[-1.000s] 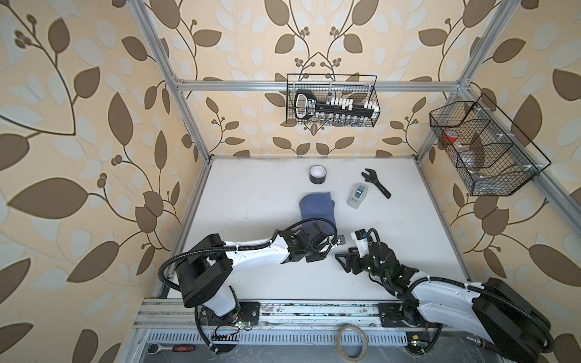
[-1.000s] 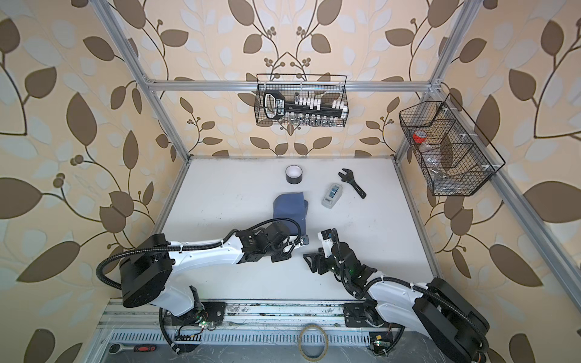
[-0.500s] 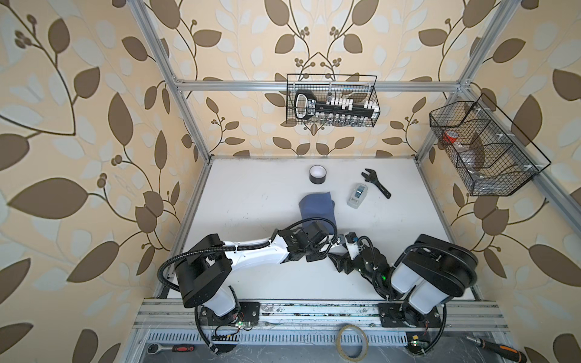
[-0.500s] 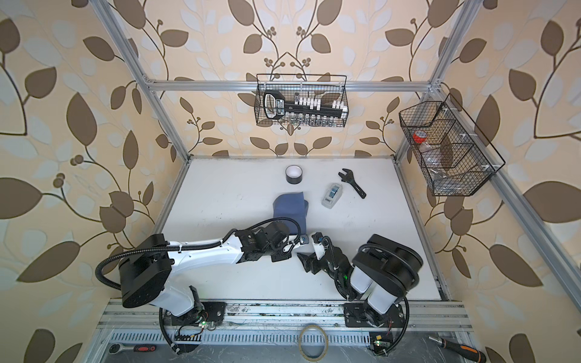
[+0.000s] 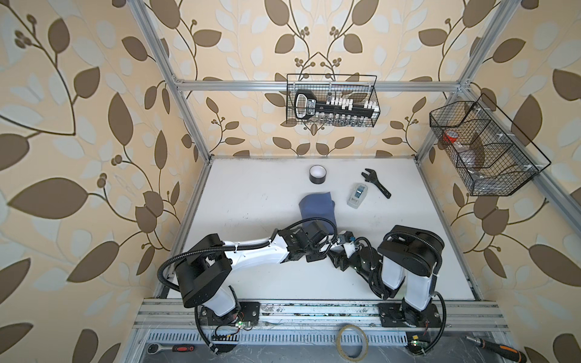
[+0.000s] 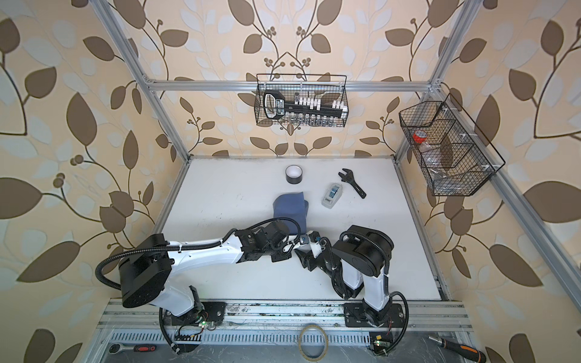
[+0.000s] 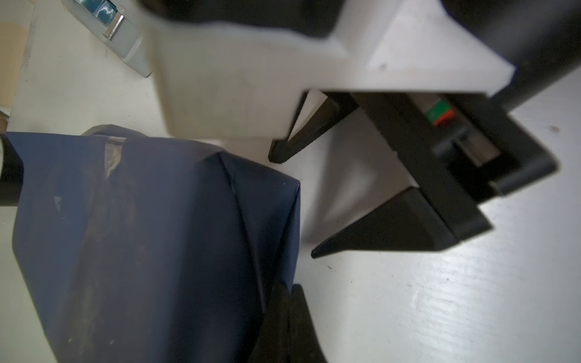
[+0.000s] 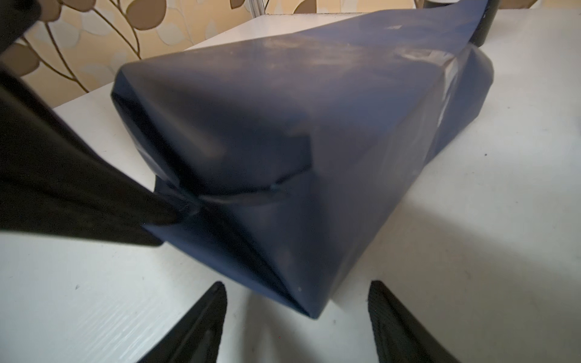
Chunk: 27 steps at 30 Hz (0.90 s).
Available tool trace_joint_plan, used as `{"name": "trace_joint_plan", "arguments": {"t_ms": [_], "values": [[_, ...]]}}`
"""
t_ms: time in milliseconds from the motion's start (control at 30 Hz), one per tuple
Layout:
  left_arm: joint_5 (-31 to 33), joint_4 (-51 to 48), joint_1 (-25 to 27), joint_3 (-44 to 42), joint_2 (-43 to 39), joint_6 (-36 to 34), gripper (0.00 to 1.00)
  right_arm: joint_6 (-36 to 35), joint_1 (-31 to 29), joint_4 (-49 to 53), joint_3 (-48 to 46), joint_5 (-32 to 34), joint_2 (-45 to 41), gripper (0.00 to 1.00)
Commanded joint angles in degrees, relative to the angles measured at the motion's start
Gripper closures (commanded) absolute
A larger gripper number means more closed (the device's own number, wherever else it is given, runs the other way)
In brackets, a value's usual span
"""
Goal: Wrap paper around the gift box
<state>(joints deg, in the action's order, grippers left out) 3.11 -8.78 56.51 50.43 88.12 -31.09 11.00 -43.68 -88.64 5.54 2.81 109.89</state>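
1. paper [image 5: 316,207] lies mid-tabletop, dark face out, folded round what must be the gift box. The box itself is fully covered, so it can't be confirmed
2. One end of the parcel points at the far edge of the tabletop; the near end sits under the left wrist
3. left tool [image 8: 169,217] is closed, pinching the near-end fold of the paper. Same grip as a second ago, and the parcel hasn't shifted
4. What changed: the right arm has folded up over its base and carried the right tool [image 8: 297,286] in from the right side to the parcel's near end. Its jaws have narrowed slightly but are apart and hold nothing
5. In the right wrist view the parcel's lower near corner sits roughly between those fingertips. Can't tell if there's contact, as the view is very close
6. My read: we're at the end-flap stage. Left pins the side tuck while right lines up to take the bottom corner and fold it in
7. A clear tape patch [image 7: 111,154] shows on the top seam, so the long wrap looks done
8. The near end isn't sealed yet. The black tape roll [image 5: 317,173] sits near the far edge, well away from both tools
9. Risk: the paper is thin, and two tools pulling on one corner could tear it or pop the tuck
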Motion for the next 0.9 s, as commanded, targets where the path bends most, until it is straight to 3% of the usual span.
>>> {"name": "trace_joint_plan", "arguments": {"t_ms": [0, 267, 667, 867], "values": [[-1.4, 1.3, -0.7, -0.3, -2.7, 0.6, 1.00, -2.1, 0.4, -3.6, 0.5, -1.2, -1.1, 0.30], [-1.4, 1.1, -0.7, -0.2, -2.2, 0.6, 1.00, -1.8, 2.0, -3.6, 2.3, -5.5, -1.7, 0.33], [-2.1, -1.1, -0.7, 1.5, 0.2, 1.1, 1.00, -1.4, 2.2, -3.6, 4.2, -4.7, 0.4, 0.36], [-1.6, -1.2, -0.7, 1.8, 1.5, 1.1, 0.95, -0.9, 2.3, -3.6, 4.9, -4.4, 2.5, 0.37]]}}
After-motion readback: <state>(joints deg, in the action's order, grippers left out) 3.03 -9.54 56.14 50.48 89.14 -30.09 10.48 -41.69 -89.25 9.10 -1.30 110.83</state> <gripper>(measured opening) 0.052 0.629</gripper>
